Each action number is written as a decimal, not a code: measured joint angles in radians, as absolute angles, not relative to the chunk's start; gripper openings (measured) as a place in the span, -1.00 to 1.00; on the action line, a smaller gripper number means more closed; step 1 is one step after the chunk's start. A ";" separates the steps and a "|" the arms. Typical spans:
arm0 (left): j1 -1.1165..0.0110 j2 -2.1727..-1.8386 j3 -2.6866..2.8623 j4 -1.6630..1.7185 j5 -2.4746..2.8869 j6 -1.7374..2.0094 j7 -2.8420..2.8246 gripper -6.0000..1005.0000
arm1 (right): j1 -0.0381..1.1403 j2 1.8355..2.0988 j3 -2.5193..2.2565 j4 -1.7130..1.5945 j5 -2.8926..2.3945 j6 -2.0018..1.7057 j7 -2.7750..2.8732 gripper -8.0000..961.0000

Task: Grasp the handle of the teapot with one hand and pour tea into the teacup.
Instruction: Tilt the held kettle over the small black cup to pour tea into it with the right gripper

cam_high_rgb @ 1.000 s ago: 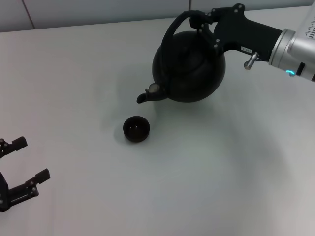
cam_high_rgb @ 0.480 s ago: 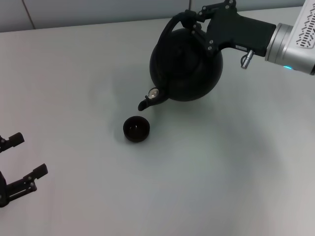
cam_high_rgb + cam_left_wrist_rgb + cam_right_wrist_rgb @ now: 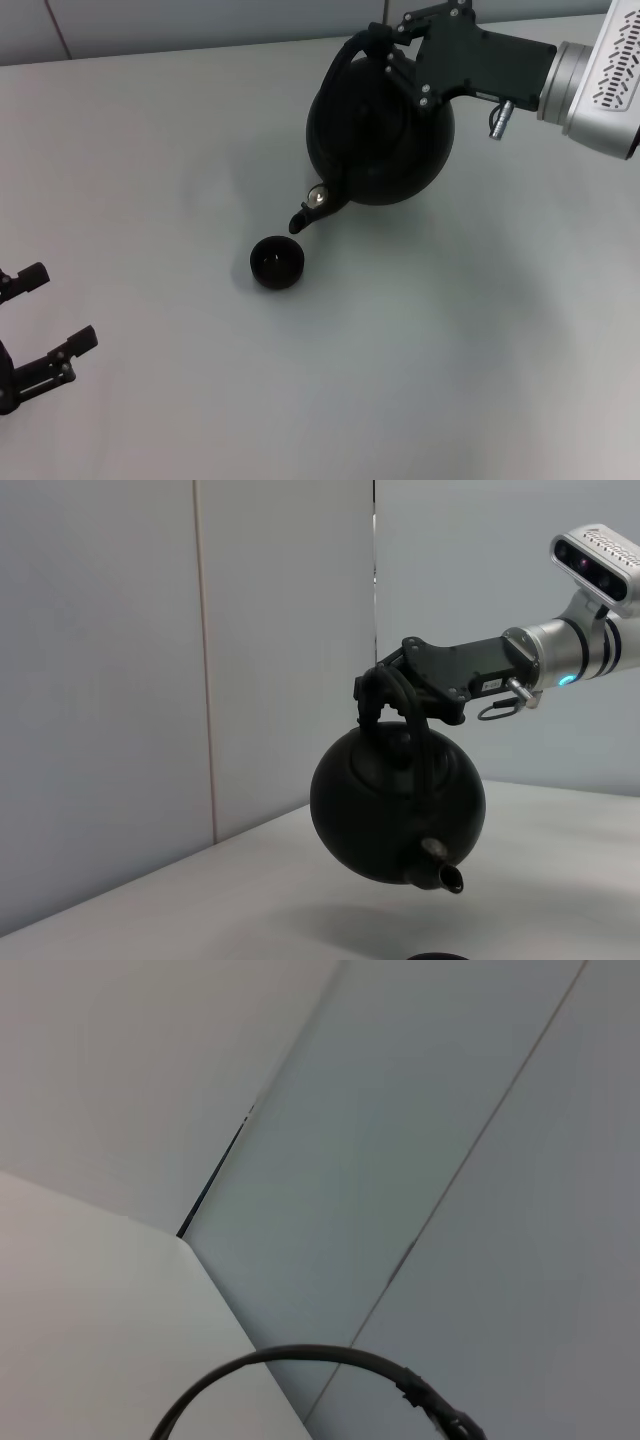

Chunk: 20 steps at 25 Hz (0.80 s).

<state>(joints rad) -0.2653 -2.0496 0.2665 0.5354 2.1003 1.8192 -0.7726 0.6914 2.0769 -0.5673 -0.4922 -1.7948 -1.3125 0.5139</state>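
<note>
right gripper [image 3: 385,45]: jaws clamped on handle [image 3: 340,65], holding teapot [image 3: 380,135] in the air above desk [image 3: 150,150] | teapot: tilted, spout [image 3: 303,217] down, just above and beside cup [image 3: 277,262] | cup: on desk, upright | left gripper [image 3: 35,325]: low near desk's left edge, jaws apart, holding nothing

teapot [image 3: 380,130]: matte black | teacup [image 3: 277,262]: dark, smooth | table [image 3: 150,170]: matte white

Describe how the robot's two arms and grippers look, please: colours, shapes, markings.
The right gripper is matte black and angular, on a silver wrist with slotted vents, a small metal pin below and a blue light. The left gripper is black, with two thin blocky-tipped fingers.
</note>
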 joint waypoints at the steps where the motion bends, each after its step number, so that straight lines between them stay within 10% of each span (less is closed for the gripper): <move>1: -0.265 -2.050 0.267 0.535 2.099 1.819 -0.773 0.71 | 0.691 2.077 -0.570 -0.494 -1.795 -1.312 0.511 -0.81; 20: -0.265 -2.053 0.267 0.539 2.096 1.822 -0.774 0.71 | 0.698 2.078 -0.641 -0.513 -1.794 -1.293 0.461 -0.80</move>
<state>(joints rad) -0.2654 -2.0525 0.2669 0.5385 2.0956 1.8220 -0.7738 0.6979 2.0780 -0.6405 -0.5131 -1.7938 -1.2927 0.4610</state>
